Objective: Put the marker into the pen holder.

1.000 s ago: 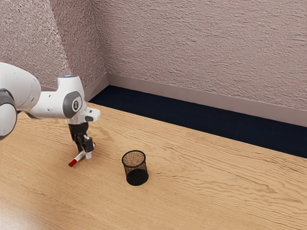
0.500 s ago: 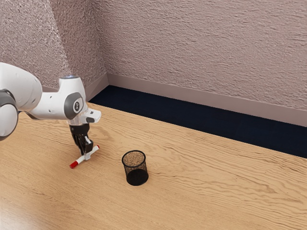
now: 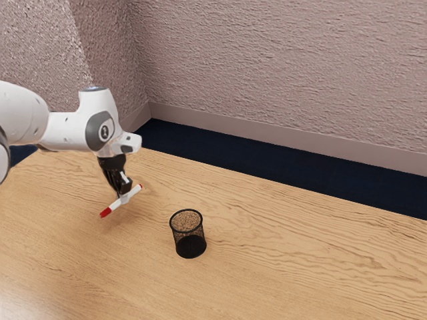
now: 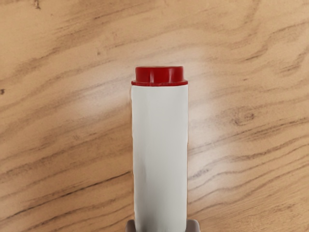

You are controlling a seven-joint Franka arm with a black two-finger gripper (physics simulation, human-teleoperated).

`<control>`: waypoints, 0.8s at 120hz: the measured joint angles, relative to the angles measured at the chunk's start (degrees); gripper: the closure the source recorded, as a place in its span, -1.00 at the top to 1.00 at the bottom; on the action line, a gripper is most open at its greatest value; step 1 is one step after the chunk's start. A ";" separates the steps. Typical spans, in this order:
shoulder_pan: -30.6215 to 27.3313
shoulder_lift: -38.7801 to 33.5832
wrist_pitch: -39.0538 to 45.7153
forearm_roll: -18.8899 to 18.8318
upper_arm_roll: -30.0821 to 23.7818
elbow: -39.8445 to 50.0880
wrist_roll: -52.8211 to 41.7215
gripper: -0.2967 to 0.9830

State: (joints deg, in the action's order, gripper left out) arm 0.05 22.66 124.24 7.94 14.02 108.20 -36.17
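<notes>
Marker (image 3: 115, 205) is clamped in the end effector (image 3: 124, 198), gripped from both sides partway along its barrel, and looks to be hanging clear of the surface (image 3: 280, 270). The pen holder (image 3: 190, 245) stands upright, apart from it, toward the exterior view's right, so carrying and turning seem the steps in hand. The main risk is angle: the marker lies crosswise, closer to level than upright, and lowered like that it would probably bridge the rim (image 3: 186, 211) instead of dropping in. Travelling too low could let the long red cap (image 3: 105, 213) or the short red end plug (image 4: 159, 76) catch the mesh wall and tip the holder. A round barrel pinched over so short a stretch may also pivot or slip if knocked. Opening off-centre would likely send it down outside, rolling across the wood.
</notes>
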 joint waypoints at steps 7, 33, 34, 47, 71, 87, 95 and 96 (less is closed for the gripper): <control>1.33 -2.73 0.03 0.01 -0.12 -0.14 0.33 -0.69; 10.05 -7.69 3.64 5.34 -2.91 -3.00 1.53 -0.69; 10.26 -7.71 3.97 5.72 -3.14 -3.03 1.57 -0.69; 12.25 -7.32 8.40 13.19 -4.39 -2.73 1.59 -0.69; 12.87 -6.35 17.16 36.39 -4.50 1.91 -4.71 -0.69; 13.24 -5.33 21.70 45.62 -4.52 3.01 -11.24 -0.69; 13.64 -5.02 24.25 47.63 -4.52 3.23 -14.81 -0.69; 13.67 -5.00 24.55 47.80 -4.52 3.25 -15.24 -0.69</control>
State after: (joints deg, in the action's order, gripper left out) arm 13.72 17.66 148.78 55.74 9.50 111.46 -51.41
